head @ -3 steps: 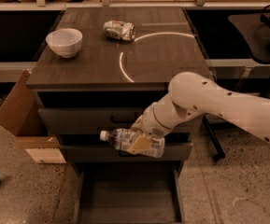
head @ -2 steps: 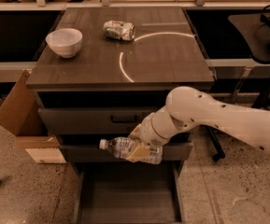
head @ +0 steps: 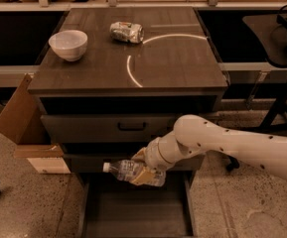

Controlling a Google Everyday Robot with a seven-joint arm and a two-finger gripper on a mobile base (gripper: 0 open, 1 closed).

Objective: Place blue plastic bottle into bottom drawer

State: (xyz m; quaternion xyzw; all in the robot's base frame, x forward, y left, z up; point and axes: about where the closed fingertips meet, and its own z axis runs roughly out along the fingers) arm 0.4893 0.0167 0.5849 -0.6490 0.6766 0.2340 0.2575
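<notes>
The blue plastic bottle point(head: 124, 169), clear with a white cap pointing left, lies on its side in my gripper point(head: 145, 171). The gripper is shut on the bottle's body and holds it in front of the cabinet, just above the back of the open bottom drawer point(head: 133, 214). The drawer is pulled out, a wide shallow tray with a dark floor. My white arm point(head: 232, 145) comes in from the right.
On the cabinet top point(head: 173, 63) stand a white bowl point(head: 68, 44) at the left and a crushed silver can point(head: 126, 31) at the back. A cardboard box point(head: 21, 113) leans left of the cabinet. A dark chair point(head: 277, 33) is at the right.
My gripper has carried the bottle downward and slightly left, from the middle drawer's height to just over the open bottom drawer. The arm has lowered with it.
</notes>
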